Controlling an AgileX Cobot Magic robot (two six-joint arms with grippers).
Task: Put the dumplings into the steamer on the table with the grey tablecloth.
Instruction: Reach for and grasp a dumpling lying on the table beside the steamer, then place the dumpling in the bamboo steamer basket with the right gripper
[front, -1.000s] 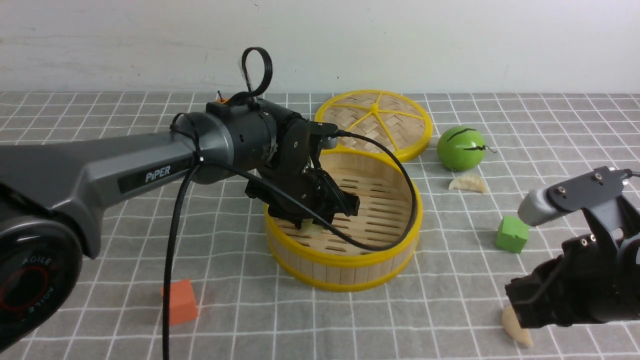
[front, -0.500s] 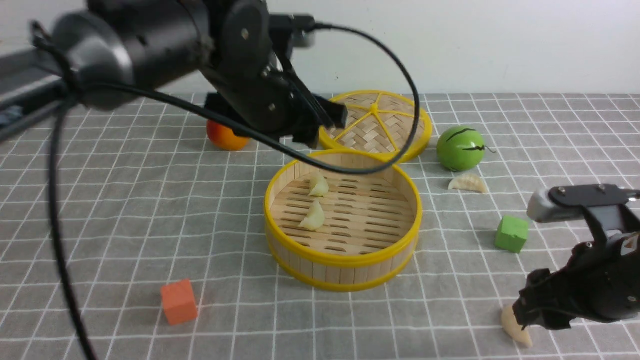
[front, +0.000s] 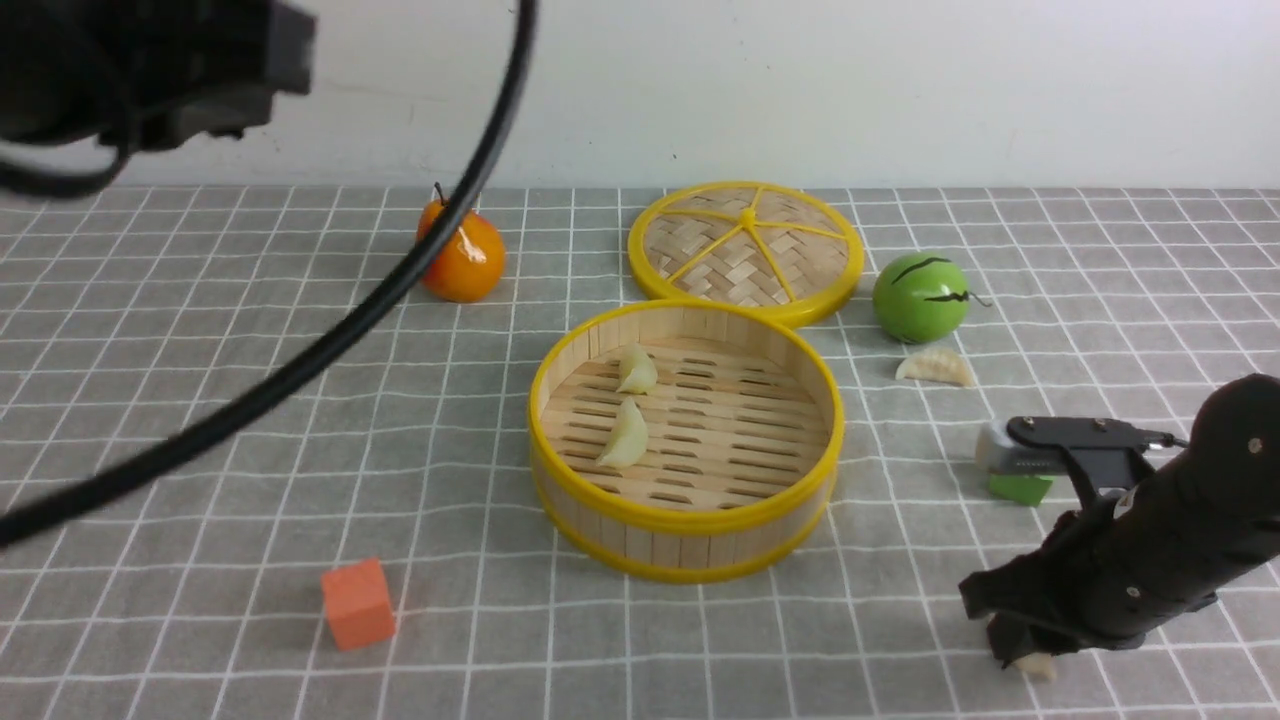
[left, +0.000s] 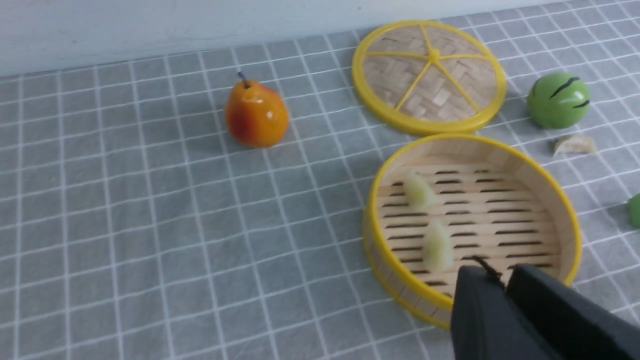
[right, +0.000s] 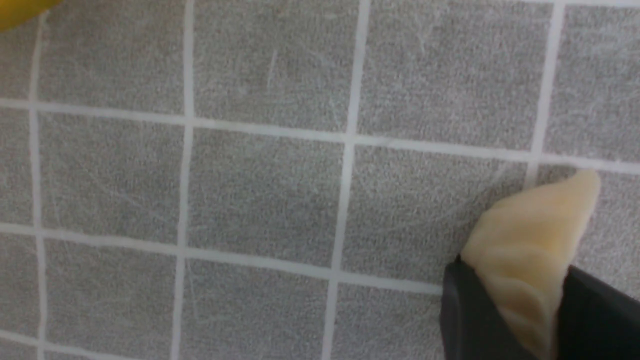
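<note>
The steamer stands mid-table on the grey tablecloth. Two dumplings lie on its slatted floor, also seen in the left wrist view. A third dumpling lies on the cloth beside a green ball. At the front right my right gripper is down on the cloth, shut on a fourth dumpling whose tip pokes out between the fingers. My left gripper hangs high to the left of the steamer, shut and holding nothing.
A flat woven lid lies behind the steamer. A green ball sits right of the lid and an orange fruit left of it. An orange cube is front left. A green cube shows behind my right wrist. The left arm's cable sweeps across the left side.
My left arm lifted out of the steamer and swung up to the left, leaving a dumpling inside, and its jaws closed. My right gripper opened, dropped onto the front-right dumpling and closed.
</note>
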